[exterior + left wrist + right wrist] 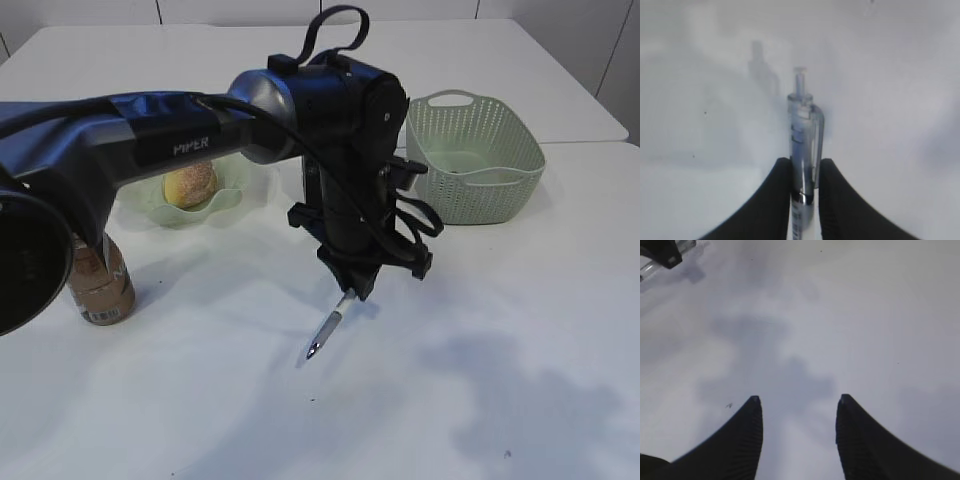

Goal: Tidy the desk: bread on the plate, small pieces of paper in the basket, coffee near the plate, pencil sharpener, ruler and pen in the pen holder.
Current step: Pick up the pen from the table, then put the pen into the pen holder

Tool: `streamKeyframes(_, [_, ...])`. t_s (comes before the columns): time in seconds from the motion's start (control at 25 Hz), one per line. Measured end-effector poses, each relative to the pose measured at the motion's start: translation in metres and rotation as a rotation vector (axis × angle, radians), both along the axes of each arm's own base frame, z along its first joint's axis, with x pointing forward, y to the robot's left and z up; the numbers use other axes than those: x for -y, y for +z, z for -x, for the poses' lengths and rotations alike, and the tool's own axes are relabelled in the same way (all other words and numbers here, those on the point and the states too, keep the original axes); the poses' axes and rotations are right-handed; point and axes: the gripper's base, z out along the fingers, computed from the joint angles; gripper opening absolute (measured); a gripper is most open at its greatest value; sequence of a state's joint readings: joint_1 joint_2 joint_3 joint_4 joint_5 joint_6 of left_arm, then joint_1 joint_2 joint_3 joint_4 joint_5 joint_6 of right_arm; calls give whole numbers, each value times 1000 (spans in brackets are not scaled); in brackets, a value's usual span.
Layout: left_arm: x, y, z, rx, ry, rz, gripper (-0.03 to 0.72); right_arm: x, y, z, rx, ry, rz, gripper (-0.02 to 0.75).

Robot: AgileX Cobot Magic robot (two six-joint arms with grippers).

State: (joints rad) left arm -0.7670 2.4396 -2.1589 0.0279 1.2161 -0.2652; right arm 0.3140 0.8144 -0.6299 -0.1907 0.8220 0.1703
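Note:
My left gripper (356, 284) hangs above the middle of the white table, shut on a clear pen (327, 331) that slants down out of the jaws. In the left wrist view the black fingers (777, 192) pinch the pen (803, 131) by its barrel, clicker end away from me. My right gripper (799, 401) is open over bare table, nothing between its fingers. The bread (190, 184) lies on the pale green plate (232, 192). The coffee bottle (101, 285) stands upright at the left, near the plate. The pen holder, ruler, pencil sharpener and paper pieces are out of view.
A pale green woven basket (473, 155) stands at the back right; what shows of its inside holds nothing. The left arm (150, 140) stretches across the left half of the exterior view. A second white table adjoins at the back.

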Motion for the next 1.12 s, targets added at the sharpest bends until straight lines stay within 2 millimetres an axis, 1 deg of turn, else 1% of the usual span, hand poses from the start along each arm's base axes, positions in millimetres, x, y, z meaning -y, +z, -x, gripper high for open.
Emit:
streamKeyframes(0.08, [3,15,-3,36,0,32,97,0,0,0,0,0,0,386])
streamKeyframes(0.2, [5,31,-7,82,-2,61,97,0,0,0,0,0,0,386])
streamKeyframes(0.48, [2,48,-11,148,-7,46,97,0,1,-1,13,3,-5,386])
streamKeyframes(0.72, [-7,79,-11,241,-11,27,97,-1,1,-2,26,5,-9,386])
streamKeyframes(0.92, [-8,105,-13,355,-19,90,97,-2,2,-3,44,9,-15,386])
streamKeyframes(1.0, [-8,113,-15,400,-24,102,97,-2,3,-3,47,10,-16,386])
streamKeyframes(1.12, [-8,116,-18,439,-30,105,97,-2,3,-4,53,11,-18,386])
